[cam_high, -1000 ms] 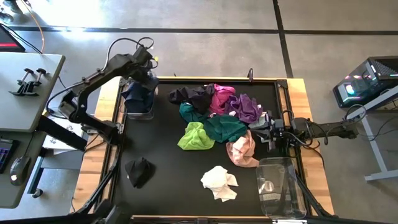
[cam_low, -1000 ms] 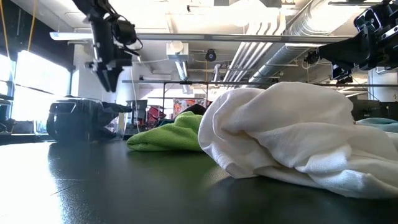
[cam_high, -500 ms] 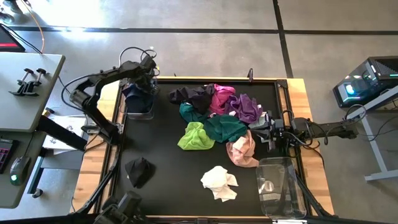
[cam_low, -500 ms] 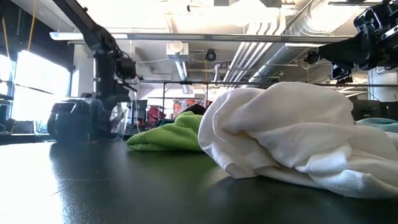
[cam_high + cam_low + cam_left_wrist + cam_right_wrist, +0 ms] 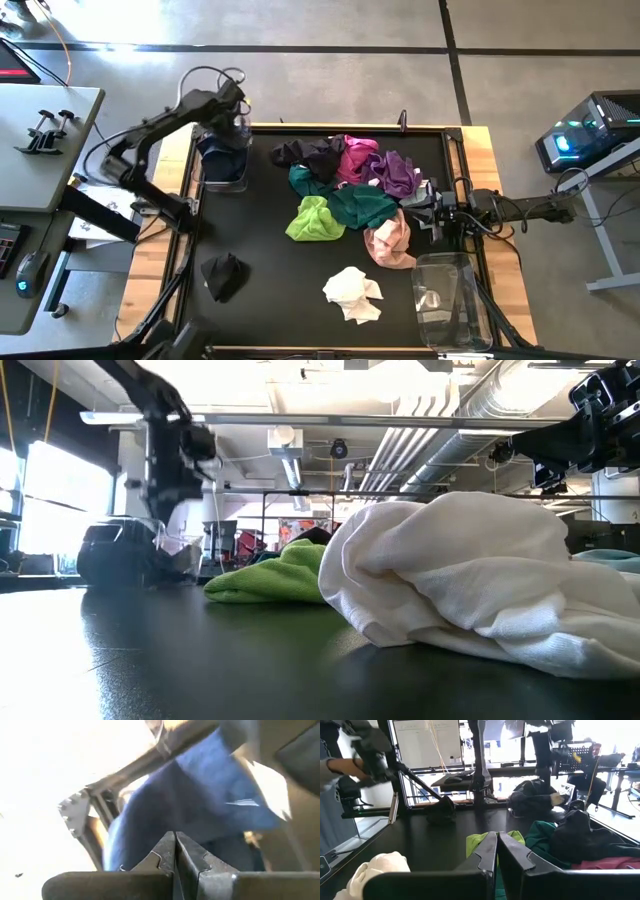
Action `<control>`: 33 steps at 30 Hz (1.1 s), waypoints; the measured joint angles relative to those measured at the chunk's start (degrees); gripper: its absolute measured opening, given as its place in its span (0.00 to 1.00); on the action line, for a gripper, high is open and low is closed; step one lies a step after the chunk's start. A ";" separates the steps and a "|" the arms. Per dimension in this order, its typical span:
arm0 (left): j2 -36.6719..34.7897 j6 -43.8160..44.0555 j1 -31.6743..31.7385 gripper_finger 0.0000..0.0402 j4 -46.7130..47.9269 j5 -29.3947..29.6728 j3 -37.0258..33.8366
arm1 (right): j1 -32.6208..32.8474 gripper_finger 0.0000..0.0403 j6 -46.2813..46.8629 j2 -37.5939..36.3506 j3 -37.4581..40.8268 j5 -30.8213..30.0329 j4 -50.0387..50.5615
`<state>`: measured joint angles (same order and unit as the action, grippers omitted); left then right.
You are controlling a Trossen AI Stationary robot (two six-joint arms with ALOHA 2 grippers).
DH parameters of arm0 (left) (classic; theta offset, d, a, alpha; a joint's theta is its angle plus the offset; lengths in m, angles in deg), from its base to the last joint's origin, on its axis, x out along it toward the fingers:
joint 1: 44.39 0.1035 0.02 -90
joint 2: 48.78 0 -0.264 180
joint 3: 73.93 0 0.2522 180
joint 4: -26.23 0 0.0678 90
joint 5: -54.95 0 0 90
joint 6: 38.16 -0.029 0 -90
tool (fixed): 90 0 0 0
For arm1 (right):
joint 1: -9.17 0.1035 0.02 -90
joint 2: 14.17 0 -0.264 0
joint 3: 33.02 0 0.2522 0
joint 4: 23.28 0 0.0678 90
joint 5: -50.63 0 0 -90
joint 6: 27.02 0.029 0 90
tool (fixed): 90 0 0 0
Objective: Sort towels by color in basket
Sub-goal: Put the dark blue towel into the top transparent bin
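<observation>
My left hand [image 5: 233, 103] hangs closed and empty above the navy towel [image 5: 222, 150] in the bin [image 5: 224, 181]. My right hand [image 5: 433, 215], closed and empty, rests beside the towels [image 5: 345, 185] mid-desk [image 5: 270, 260].

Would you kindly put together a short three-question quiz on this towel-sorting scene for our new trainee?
1. True or false: the left gripper is above the clear bin at the table's far left corner, fingers shut.
2. Which towel lies alone near the table's left front edge? A) white towel B) black towel C) pink towel
3. Fill in: the clear bin near the right gripper holds ____ towels.

Key
1. True; that bin holds a navy towel.
2. B, the black towel; the white towel and the pink towel lie toward the right.
3. No; the right bin looks empty.
</observation>
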<state>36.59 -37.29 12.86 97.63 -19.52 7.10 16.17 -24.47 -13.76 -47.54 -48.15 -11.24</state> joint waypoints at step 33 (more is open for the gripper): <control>3.41 2.64 -3.03 0.00 -10.64 -5.63 -16.79 | 0.00 0.02 0.00 0.00 -0.01 -0.01 0.00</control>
<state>40.00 -34.65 9.83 87.00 -25.16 -9.69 16.17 -24.47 -13.76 -47.56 -48.15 -11.24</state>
